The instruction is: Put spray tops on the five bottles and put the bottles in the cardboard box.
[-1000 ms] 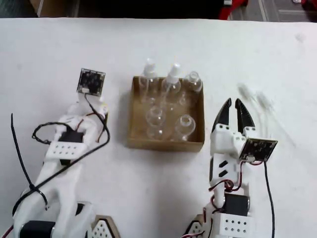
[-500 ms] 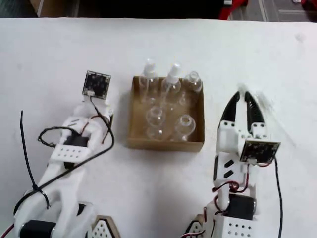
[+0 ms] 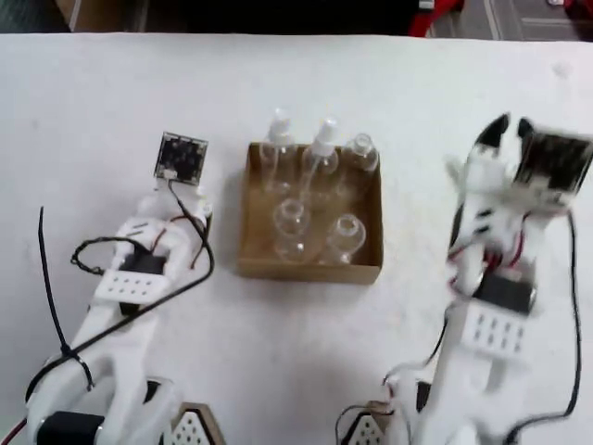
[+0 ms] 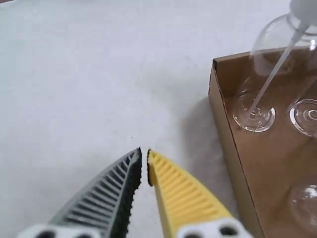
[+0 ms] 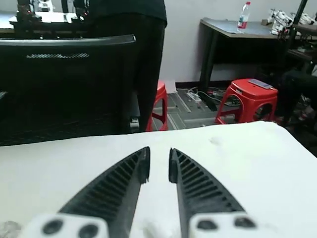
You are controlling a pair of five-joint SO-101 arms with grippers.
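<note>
Five clear bottles stand upright in the box (image 3: 306, 269), long axes vertical and necks pointing straight up. The box sits mid-bench, well back from the near edge and between the two arms. Three bottles line its far wall. The far-left bottle (image 3: 276, 158) and the middle bottle (image 3: 320, 165) each carry a white spray top (image 3: 278, 122) (image 3: 325, 132). The far-right bottle (image 3: 361, 153) has a bare open neck. Two more open-necked bottles stand toward the near wall, one left (image 3: 292, 218) and one right (image 3: 345, 232).

The left wrist view shows the box's left wall (image 4: 223, 134) edge-on. The capped bottle (image 4: 280, 39) stands in the corner behind it, with its thin dip tube slanting down to the base.

The left gripper (image 4: 143, 154) hangs over bare bench (image 3: 111, 83) just beside that left wall. Its grey and yellow fingers are closed tip to tip on nothing and point toward the far edge. In the high view the left arm (image 3: 139, 269) lies left of the box, with its camera board (image 3: 181, 158) near the box's far-left corner.

The right gripper (image 3: 507, 125) (image 5: 158, 161) is right of the box, near the bench's right edge. It is lifted level and aimed past the far edge toward a black chair (image 5: 64, 74) and red stools (image 5: 250, 96). Its black fingers are a narrow slit apart and hold nothing.
</note>
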